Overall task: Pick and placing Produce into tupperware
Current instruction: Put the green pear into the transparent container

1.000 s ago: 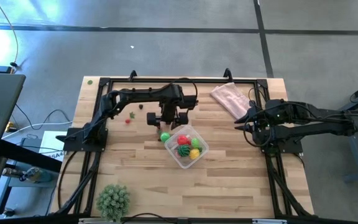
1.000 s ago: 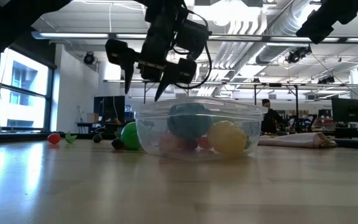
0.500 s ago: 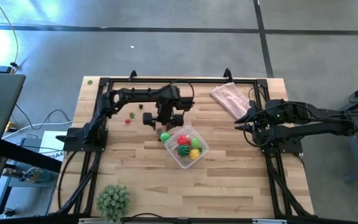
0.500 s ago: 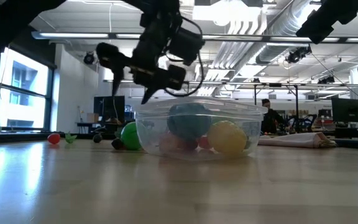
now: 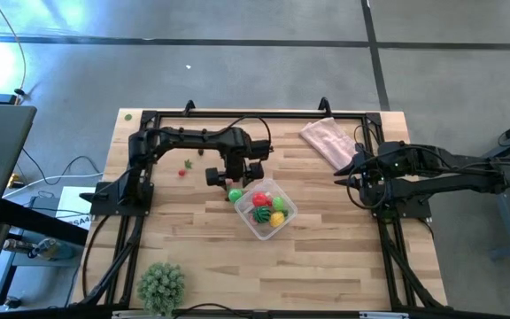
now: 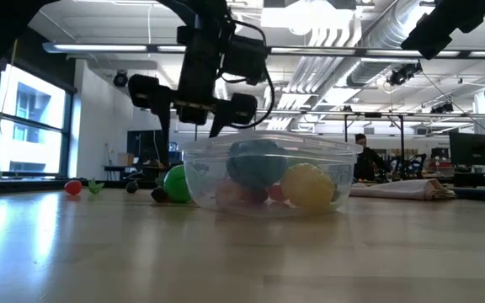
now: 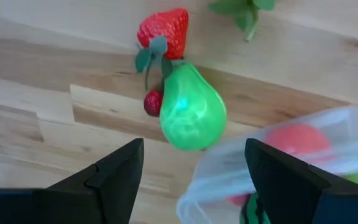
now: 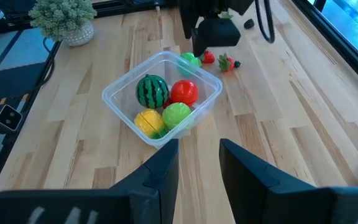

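The clear tupperware (image 5: 265,209) sits mid-table and holds a striped watermelon (image 8: 152,90), a red piece (image 8: 184,92), a yellow one (image 8: 150,120) and a green one (image 8: 177,114). A green pear (image 7: 192,112) lies on the wood against the container's left wall, with a strawberry (image 7: 163,31) and a small red cherry (image 7: 153,102) touching it. My left gripper (image 7: 194,180) hovers open above the pear (image 6: 175,183), fingers pointing down, one on each side. My right gripper (image 8: 197,162) waits open near the table's right side (image 5: 348,177).
A small red piece (image 5: 183,172), a green leaf (image 5: 188,163) and a dark bit (image 5: 201,151) lie left of the left gripper. A pink cloth (image 5: 328,139) lies at the far right. A spiky potted plant (image 5: 161,285) stands at the near left corner. Black frame rails border the table.
My left gripper has come down a little and turned at the wrist, so its fingers now point straight down over the pear. It has stayed open. The produce and the container have not moved.
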### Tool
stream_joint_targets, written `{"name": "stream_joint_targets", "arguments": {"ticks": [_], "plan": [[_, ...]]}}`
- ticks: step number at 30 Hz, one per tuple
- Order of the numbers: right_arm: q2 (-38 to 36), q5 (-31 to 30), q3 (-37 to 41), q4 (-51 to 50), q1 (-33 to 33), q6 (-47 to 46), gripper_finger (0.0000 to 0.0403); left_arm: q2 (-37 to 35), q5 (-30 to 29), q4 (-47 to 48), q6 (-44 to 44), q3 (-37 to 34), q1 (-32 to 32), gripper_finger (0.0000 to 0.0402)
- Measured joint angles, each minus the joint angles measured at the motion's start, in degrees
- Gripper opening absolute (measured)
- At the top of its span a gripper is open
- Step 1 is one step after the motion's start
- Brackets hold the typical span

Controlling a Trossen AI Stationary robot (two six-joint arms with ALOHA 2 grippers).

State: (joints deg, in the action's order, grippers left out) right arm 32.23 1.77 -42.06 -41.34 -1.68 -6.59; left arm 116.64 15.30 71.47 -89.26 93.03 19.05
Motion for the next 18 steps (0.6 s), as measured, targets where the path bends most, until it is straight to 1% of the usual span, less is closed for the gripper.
{"name": "stream_joint_targets", "arguments": {"ticks": [9,18], "plan": [[0.0,0.0,0.0,0.0,0.0,0.0,0.0105,0.0,0.3,-5.4,-2.0,-5.2,-0.4,0.0269],[0.0,0.0,0.0,0.0,0.0,0.0,0.0105,0.0,0.4,-9.1,-4.7,-8.4,-1.6,0.0269]]}}
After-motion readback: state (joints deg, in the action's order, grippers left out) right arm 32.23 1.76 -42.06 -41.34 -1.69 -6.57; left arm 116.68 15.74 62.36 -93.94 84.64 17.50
